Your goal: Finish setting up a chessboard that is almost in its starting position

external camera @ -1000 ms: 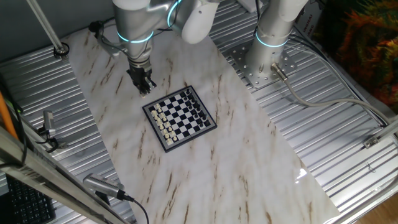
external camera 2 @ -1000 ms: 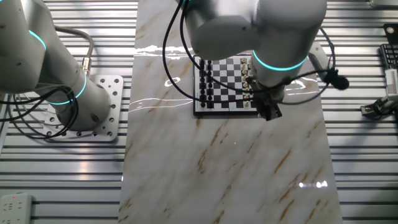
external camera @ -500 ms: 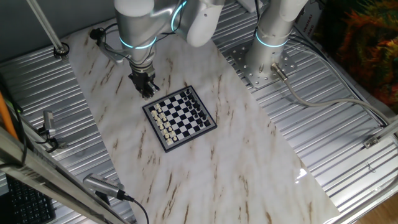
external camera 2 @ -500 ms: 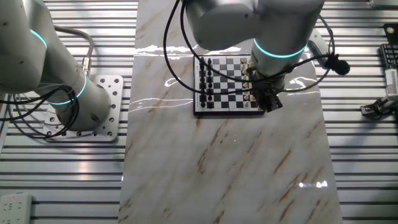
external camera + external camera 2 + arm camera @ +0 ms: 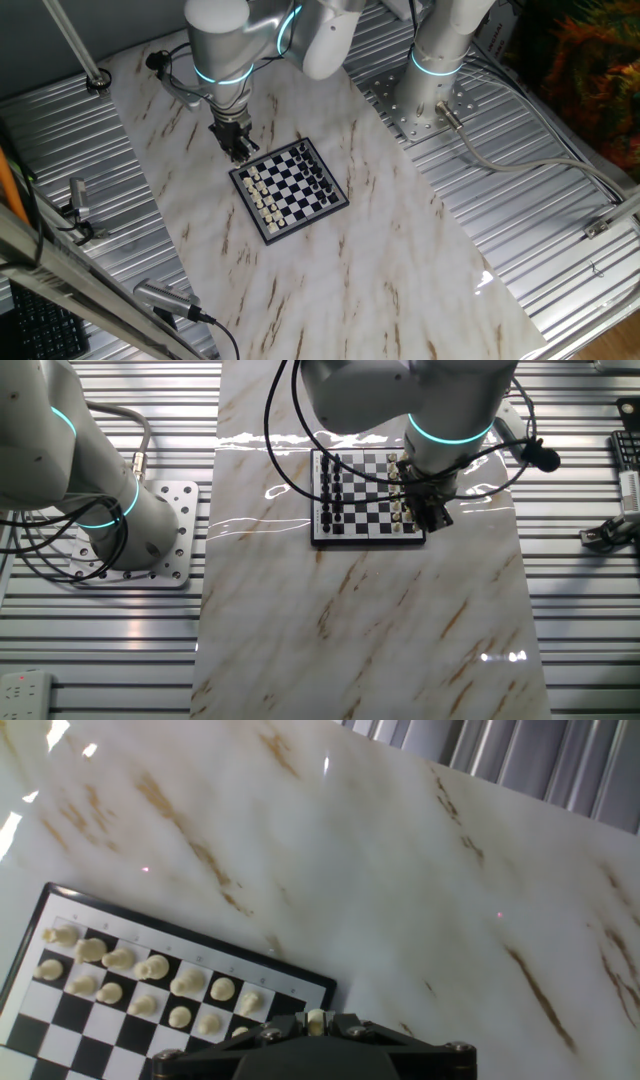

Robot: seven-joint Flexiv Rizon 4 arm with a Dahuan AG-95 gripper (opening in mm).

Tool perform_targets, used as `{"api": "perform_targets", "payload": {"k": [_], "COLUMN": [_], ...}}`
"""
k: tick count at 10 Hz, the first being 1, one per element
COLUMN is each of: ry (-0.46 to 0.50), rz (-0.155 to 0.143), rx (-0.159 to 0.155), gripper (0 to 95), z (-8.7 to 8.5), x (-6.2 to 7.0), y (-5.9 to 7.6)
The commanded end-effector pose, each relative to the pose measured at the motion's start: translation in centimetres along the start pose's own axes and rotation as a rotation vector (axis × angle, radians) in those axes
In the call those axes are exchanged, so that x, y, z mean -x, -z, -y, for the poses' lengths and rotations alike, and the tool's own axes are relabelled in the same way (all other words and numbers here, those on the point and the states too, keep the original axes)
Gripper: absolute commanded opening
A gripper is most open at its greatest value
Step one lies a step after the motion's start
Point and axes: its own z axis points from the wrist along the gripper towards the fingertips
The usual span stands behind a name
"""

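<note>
Chessboard [image 5: 290, 190] lies on the marble-patterned tabletop [image 5: 380, 260], near the middle, cream pieces [image 5: 150, 982] along the edge nearest the gripper, black pieces [image 5: 334, 495] along the far edge. Gripper [image 5: 237, 150] hangs over the cream-side corner of the board. In the hand view a small cream piece [image 5: 316, 1019] shows at the tip of the closed-looking fingers; judged to be pinched there, though the fingertips are mostly hidden by the gripper body. Corner square below appears unoccupied; cannot confirm from the fixed views.

Judgement: step in hand is placing this piece on its home square in the cream back row. To do well: centre over the vacant square, descend straight, avoid brushing neighbouring cream pieces, release only once the base seats flat.
</note>
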Motion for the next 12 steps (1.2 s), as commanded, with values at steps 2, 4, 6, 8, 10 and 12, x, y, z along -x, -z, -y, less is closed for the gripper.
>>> {"api": "perform_targets", "payload": {"k": [2,4,6,8,10,12], "ry": [0.0,-0.006,-0.012,-0.016,-0.023,-0.029], "rz": [-0.001,-0.001,0.0,0.002,0.004,0.006], "rx": [0.004,0.005,0.009,0.011,0.012,0.013], "gripper": [0.0,0.0,0.0,0.0,0.0,0.0], "z": [-0.13,-0.3,-0.35,-0.41,-0.61,-0.79], "x": [-0.02,0.02,0.03,0.05,0.1,0.13], "y": [-0.02,-0.08,-0.11,-0.24,-0.46,-0.64]}}
